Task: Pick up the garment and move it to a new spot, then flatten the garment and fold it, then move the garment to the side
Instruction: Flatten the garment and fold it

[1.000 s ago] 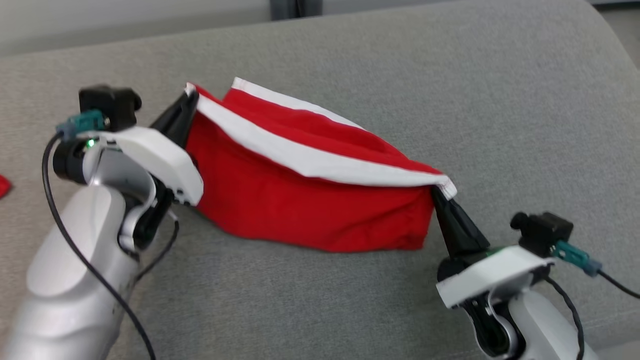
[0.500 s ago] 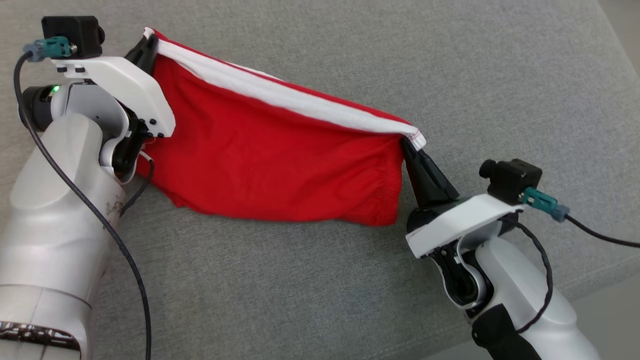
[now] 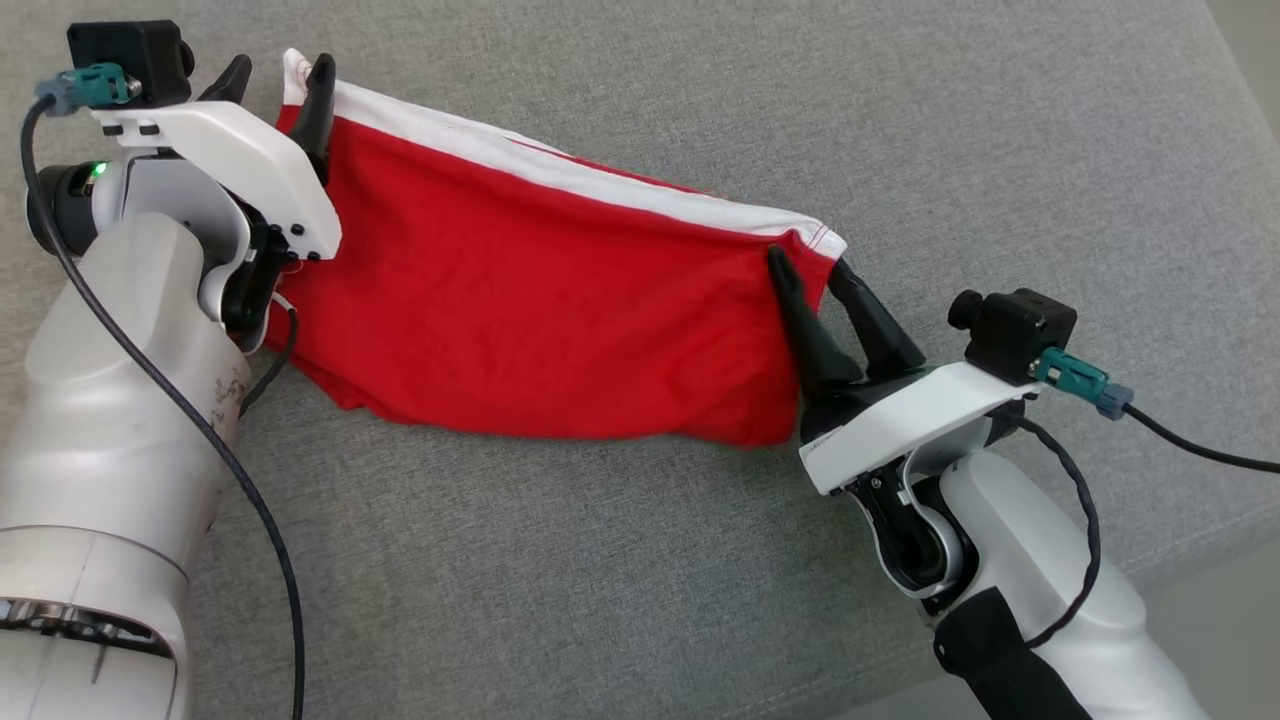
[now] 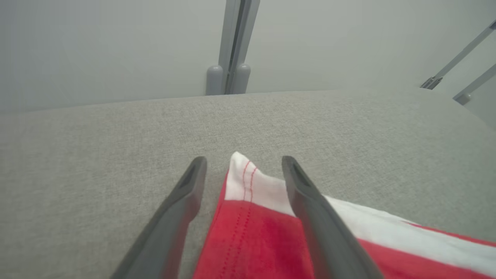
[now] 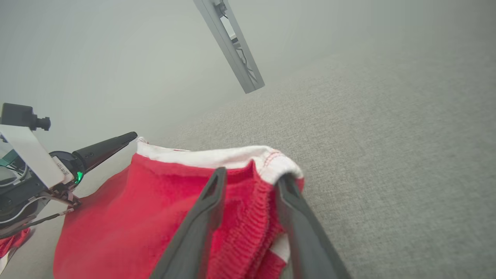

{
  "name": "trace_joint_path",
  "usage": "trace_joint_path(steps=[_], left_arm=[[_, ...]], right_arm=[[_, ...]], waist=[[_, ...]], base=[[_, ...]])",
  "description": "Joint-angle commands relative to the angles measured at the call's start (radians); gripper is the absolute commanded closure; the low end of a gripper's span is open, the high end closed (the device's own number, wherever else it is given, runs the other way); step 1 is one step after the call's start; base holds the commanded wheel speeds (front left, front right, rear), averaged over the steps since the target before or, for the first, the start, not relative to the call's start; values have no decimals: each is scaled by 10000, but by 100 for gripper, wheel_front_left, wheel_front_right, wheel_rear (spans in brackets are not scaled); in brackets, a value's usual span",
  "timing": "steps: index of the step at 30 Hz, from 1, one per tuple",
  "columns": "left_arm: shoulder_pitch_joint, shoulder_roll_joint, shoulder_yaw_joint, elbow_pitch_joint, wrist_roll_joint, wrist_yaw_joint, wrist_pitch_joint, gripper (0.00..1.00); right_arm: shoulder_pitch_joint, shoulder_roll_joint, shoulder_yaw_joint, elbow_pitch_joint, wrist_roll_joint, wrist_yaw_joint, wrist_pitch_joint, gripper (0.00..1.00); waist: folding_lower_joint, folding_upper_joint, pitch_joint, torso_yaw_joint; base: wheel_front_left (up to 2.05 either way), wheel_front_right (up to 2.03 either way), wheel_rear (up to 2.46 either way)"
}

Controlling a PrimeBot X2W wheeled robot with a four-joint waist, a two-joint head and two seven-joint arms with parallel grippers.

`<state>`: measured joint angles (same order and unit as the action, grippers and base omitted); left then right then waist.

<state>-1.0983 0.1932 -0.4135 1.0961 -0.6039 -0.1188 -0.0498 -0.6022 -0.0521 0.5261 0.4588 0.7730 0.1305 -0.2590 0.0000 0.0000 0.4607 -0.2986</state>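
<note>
Just changed: left hand (image 3: 279, 78) and right hand (image 3: 808, 262), each clamped on a top corner of the red cloth garment with a white band (image 3: 540, 300) a second ago, have parted their fingers.
Left hand: spread wide at the upper left of the head view, with the white corner lying loose between its fingers.
Right hand: fingers apart, right of centre. The other corner sits between them and seems to rest against one finger, unpinched.
Garment: a slanted strip across the middle, lying on the grey woven upholstered surface (image 3: 900, 120).
Meaning: the placing looks done, while the move aside remains.
</note>
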Motion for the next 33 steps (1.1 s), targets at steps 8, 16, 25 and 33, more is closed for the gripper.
trace_joint_path(steps=[8, 16, 25, 33], left_arm=[[382, 45, -495, -69, 652, 134, -1833, 0], [2147, 491, 166, -2926, 1106, 820, -2157, 0], [5917, 950, 1678, -7609, 1575, 1805, -2150, 0], [8451, 1017, 2330, -9634, 1744, 2454, -2152, 0]], right_arm=[[1014, -319, -885, -721, -1445, 7, -71, 0], [2329, -287, -2462, -2269, -3343, 7, -64, 0], [3439, -222, -3509, -3356, -4808, 7, -63, 0], [4292, -157, -4104, -3274, -5253, 7, -63, 0]], waist=[[0, 0, -520, 411], [0, 0, -1062, 1050], [0, 0, -1845, 1632], [0, 0, -2511, 1922]], base=[[0, 0, 0], [0, 0, 0], [0, 0, 0], [0, 0, 0]])
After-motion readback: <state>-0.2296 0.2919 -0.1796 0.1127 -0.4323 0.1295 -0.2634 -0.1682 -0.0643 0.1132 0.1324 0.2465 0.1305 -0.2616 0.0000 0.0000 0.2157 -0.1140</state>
